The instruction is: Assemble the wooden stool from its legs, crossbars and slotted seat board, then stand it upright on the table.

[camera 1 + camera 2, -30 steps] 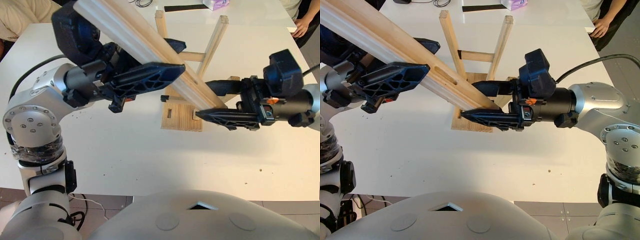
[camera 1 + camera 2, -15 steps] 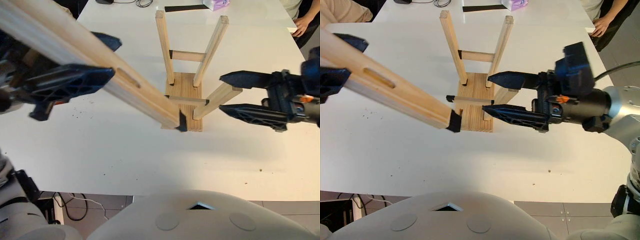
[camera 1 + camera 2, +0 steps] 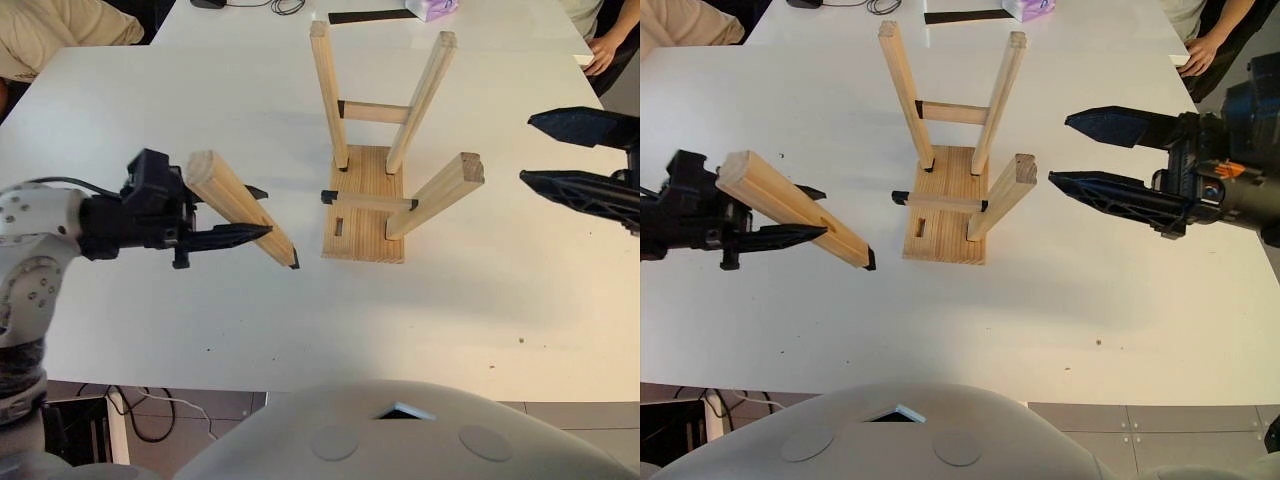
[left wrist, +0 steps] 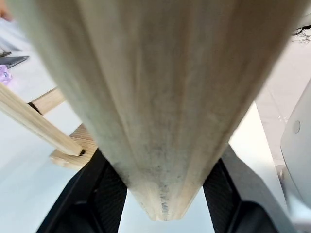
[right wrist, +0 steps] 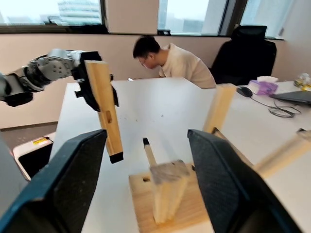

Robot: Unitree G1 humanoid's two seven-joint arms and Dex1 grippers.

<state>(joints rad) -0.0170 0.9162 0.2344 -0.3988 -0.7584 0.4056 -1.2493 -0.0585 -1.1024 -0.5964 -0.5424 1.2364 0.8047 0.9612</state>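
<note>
The leg (image 3: 232,200) and seat board (image 3: 368,235) look like bare matt wood; the table (image 3: 450,300) is smooth, slightly glossy.

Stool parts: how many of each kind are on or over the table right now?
Legs: 4 (far left leg, far right leg, near leg, loose leg in the left end effector)
Crossbars: 2 (far crossbar, near crossbar)
Seat board: 1
Total: 7

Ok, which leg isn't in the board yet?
The leg clamped in the left gripper, held left of the board. The other three are socketed into it.
</note>
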